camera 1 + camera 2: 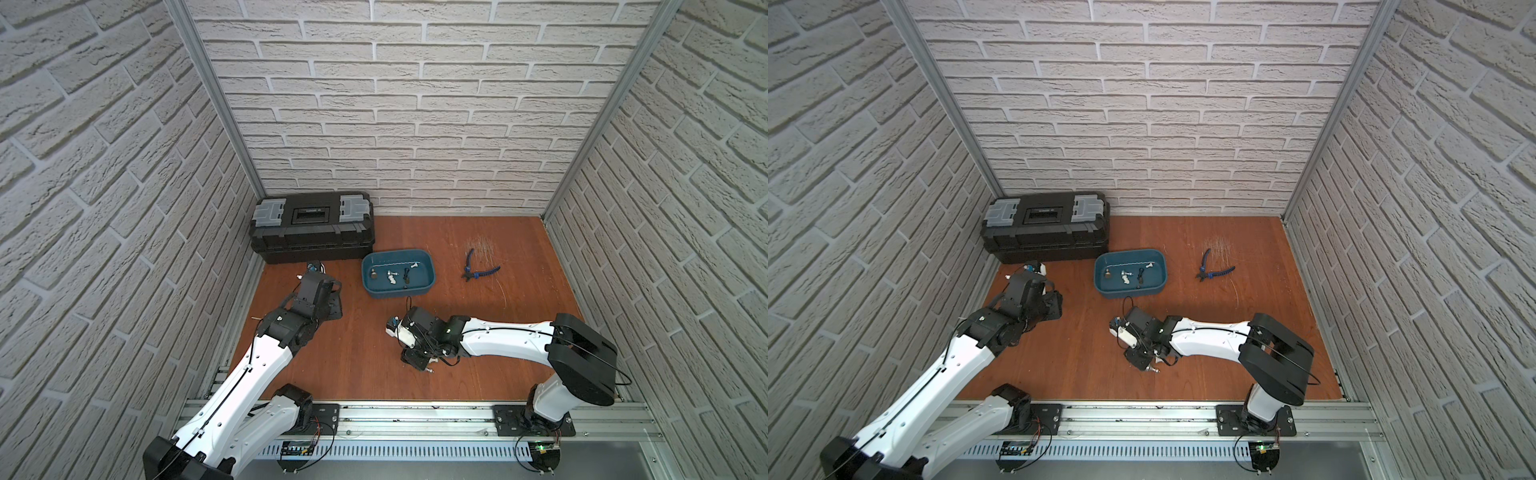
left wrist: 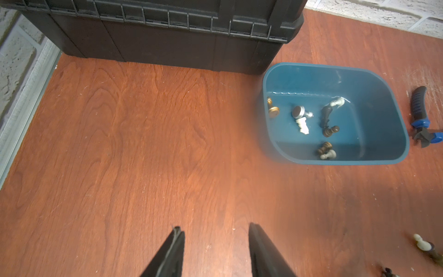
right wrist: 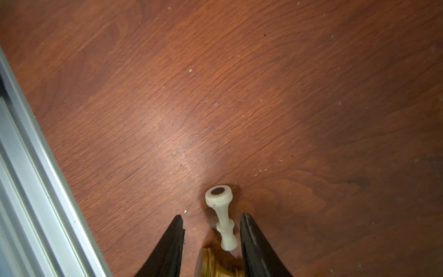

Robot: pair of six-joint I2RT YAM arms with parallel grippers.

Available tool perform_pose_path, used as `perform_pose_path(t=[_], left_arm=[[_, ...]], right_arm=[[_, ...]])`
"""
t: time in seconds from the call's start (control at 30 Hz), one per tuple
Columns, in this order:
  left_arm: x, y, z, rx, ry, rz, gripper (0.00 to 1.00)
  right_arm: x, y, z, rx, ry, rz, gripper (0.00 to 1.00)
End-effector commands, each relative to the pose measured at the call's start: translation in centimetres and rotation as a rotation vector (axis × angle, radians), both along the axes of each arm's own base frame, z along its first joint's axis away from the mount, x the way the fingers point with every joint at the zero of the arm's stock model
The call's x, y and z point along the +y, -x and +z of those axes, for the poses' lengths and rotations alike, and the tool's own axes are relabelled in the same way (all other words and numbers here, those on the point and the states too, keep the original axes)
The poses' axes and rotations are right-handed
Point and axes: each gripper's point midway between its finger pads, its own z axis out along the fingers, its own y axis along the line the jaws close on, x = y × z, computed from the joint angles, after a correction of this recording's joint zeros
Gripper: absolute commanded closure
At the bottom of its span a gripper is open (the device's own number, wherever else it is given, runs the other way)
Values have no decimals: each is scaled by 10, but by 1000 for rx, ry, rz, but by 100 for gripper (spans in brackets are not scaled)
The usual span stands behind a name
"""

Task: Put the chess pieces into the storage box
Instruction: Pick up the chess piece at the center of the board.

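The storage box (image 1: 399,292) sits on the wooden surface (image 1: 478,353) just in front of the black toolbox (image 1: 311,228), near that toolbox's right end. The blue-handled pliers (image 1: 478,270) lie apart from it on its other side. In the left wrist view, 8 chess pieces (image 2: 302,126) lie loose on the box floor in gold, silver, white and dark tones, most of them tipped on their sides.

The left gripper (image 2: 214,226) hangs over bare surface in front of the toolbox, its fingers spread with nothing between them. At the edge of that same view a pale piece (image 2: 422,242) lies outside the box, too blurred to say more.

The right gripper (image 3: 211,215) is low over the surface nearer the front rail, fingers apart on either side of a white piece (image 3: 221,215). That piece lies on its side with its round base pointing away from the gripper. Its head end is close against 1 finger and a clear gap separates it from the other — straddled, not pinched. A gold piece (image 3: 215,263) shows partly between the fingers, cut off by the frame edge.
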Motion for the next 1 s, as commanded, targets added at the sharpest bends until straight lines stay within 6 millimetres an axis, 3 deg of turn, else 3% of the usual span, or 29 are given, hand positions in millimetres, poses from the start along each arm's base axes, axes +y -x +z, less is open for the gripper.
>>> perform_pose_path(t=[0.0, 0.47, 0.57, 0.8, 0.97], left_arm=[[2, 2, -6, 2, 0, 0, 51], [-2, -5, -9, 12, 10, -1, 51], [-2, -5, -9, 13, 11, -2, 51], [-5, -12, -6, -2, 7, -15, 51], [-7, -16, -5, 2, -5, -22, 51]], right_arm=[[5, -8, -5, -31, 30, -3, 60], [3, -18, -9, -88, 79, -30, 78], [9, -22, 3, -109, 42, -39, 82], [34, -40, 63, -192, -93, -42, 84], [41, -66, 86, -233, -92, -72, 84]])
